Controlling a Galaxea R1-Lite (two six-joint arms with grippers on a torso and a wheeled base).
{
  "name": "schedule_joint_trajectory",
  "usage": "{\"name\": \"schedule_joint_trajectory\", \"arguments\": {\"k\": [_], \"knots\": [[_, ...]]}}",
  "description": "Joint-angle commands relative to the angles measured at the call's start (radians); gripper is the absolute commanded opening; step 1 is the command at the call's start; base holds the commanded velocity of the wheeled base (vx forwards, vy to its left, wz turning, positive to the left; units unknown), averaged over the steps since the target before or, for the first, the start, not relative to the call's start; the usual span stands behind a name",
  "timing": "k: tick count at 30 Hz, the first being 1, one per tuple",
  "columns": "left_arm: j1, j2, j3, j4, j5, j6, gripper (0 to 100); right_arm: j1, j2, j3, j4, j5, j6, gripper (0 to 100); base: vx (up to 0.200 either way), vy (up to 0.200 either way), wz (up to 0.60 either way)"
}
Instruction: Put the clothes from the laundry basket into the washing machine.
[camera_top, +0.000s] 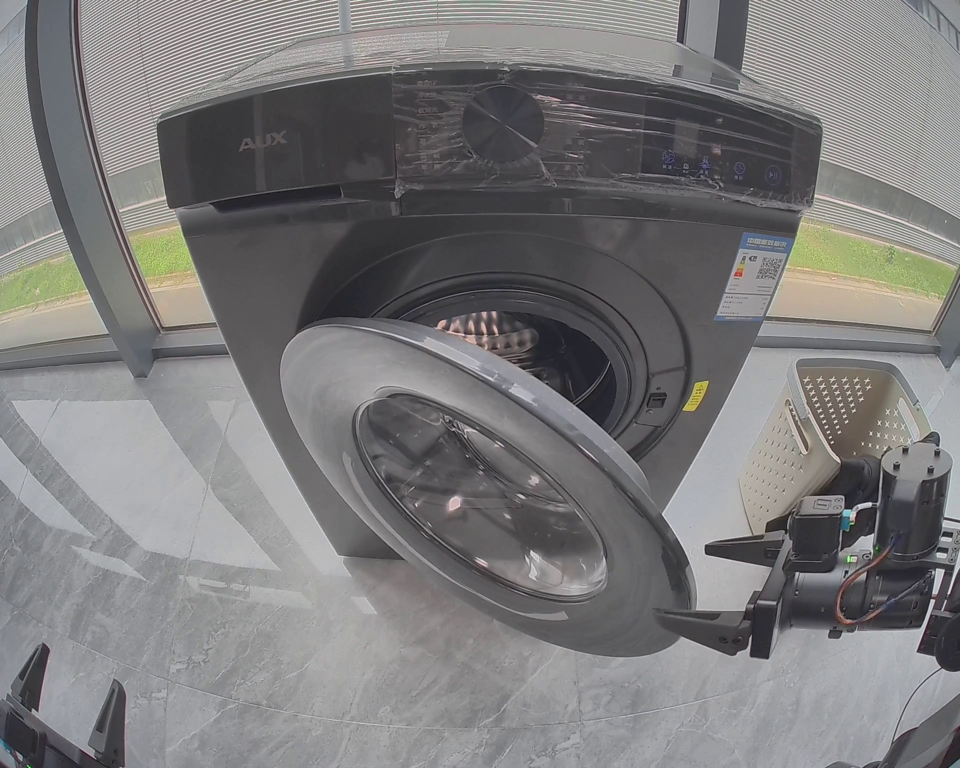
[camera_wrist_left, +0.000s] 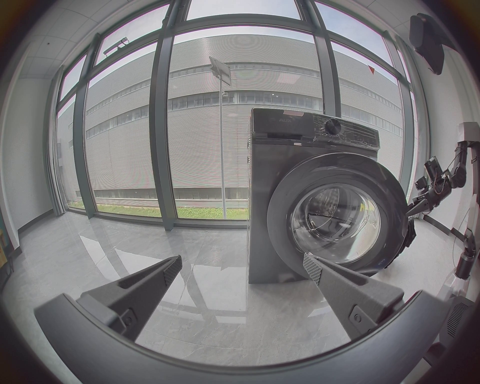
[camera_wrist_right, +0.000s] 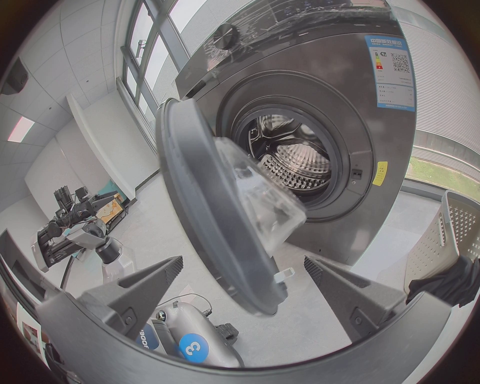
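Door (camera_top: 330, 400): wide open on the washer (camera_top: 480, 250).
Right gripper (camera_top: 690, 583): jaws released, empty, right at the door's edge.
Left gripper (camera_top: 78, 670): down low, released.
Basket (camera_top: 800, 440): right of washer.

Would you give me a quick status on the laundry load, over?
Left gripper open, low. Right gripper open, empty, at door rim. Laundry basket right of washing machine. Door open, partly across the drum mouth.
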Motion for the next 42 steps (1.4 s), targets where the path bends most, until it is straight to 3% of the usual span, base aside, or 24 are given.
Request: {"name": "schedule_joint_trajectory", "arguments": {"k": [1,8,12,17,25,28,32,34,38,42], "knots": [[0.001,-0.015,0.016,0.0,0.0,0.0,100,0.02,0.022,-0.001,0.0,0.001,0.001,100,0.0,0.0,0.0],[-0.001,-0.015,0.016,0.0,0.0,0.0,100,0.059,0.015,0.036,0.0,0.007,0.013,100,0.0,0.0,0.0],[0.001,-0.015,0.016,0.0,0.0,0.0,100,0.135,0.01,0.039,-0.03,0.01,0.087,100,0.0,0.0,0.0],[0.001,-0.015,0.016,0.0,0.0,-0.001,100,0.177,0.008,0.044,-0.082,0.007,0.15,100,0.0,0.0,0.0],[0.001,-0.015,0.016,0.0,0.0,-0.001,100,0.157,-0.113,0.076,-0.077,0.008,0.161,100,0.0,0.0,0.0],[-0.001,-0.015,0.016,0.0,0.0,-0.001,100,0.137,-0.154,0.073,-0.073,0.005,0.174,100,0.0,0.0,0.0],[0.001,-0.015,0.016,0.0,0.0,-0.001,100,-0.026,-0.151,0.051,-0.08,0.004,0.156,100,0.0,0.0,0.0],[0.001,-0.015,0.016,0.0,0.0,-0.001,100,-0.059,-0.145,0.042,-0.076,0.005,0.15,100,0.0,0.0,0.0],[0.001,-0.015,0.016,0.0,0.0,-0.001,100,-0.098,-0.088,0.038,-0.083,0.001,0.144,100,0.0,0.0,0.0],[0.001,-0.015,0.016,0.0,0.0,-0.001,100,-0.13,0.005,0.019,-0.088,-0.019,0.107,100,0.0,0.0,0.0]]}}
